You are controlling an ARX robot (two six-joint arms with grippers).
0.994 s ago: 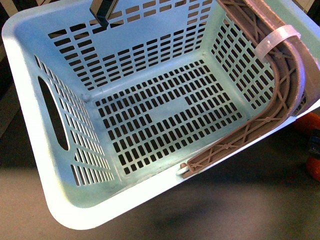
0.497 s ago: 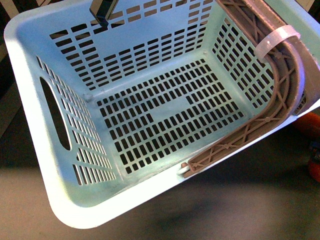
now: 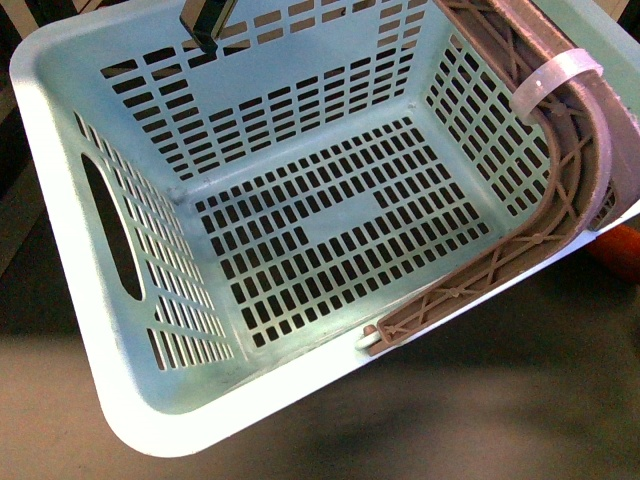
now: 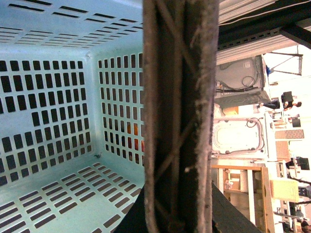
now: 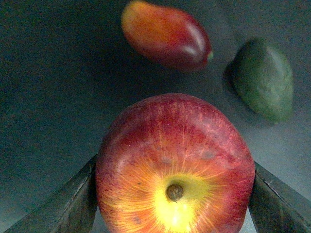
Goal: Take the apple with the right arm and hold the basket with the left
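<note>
Dark grey bench (image 3: 480, 420) runs under the whole scene, and a cluttered workshop shows past the basket in the left wrist view. On your left, the pale mint basket (image 3: 60, 200) fills the front view. It is tilted and apparently raised, with nothing inside it and its slotted floor turned to the camera. Your left end effector (image 4: 179, 204) is closed on the brownish swing handle (image 3: 560, 200), with dark fingers showing hard against either side of the lattice. The white tie (image 3: 550, 80) sits further along that handle.

On your right, the apple (image 5: 180, 141) sits between the fingers (image 5: 68, 204) of your right end effector (image 5: 175, 162), stem dimple facing the wrist camera. Both fingers press its flanks at the widest part, and no gap shows. You cannot tell whether it has left the bench. An elongated orange-red fruit (image 5: 167, 34) and a dark green fruit (image 5: 265, 77) lie beyond it, apart from it and from the fingers.

The step in hand looks to be securing the apple. Hold the squeeze centred across the widest part, since smooth round skin could roll out of flat fingers. Lift straight up to clear both neighbours. Steady the left grip too, because a basket hung from one handle may swing.
</note>
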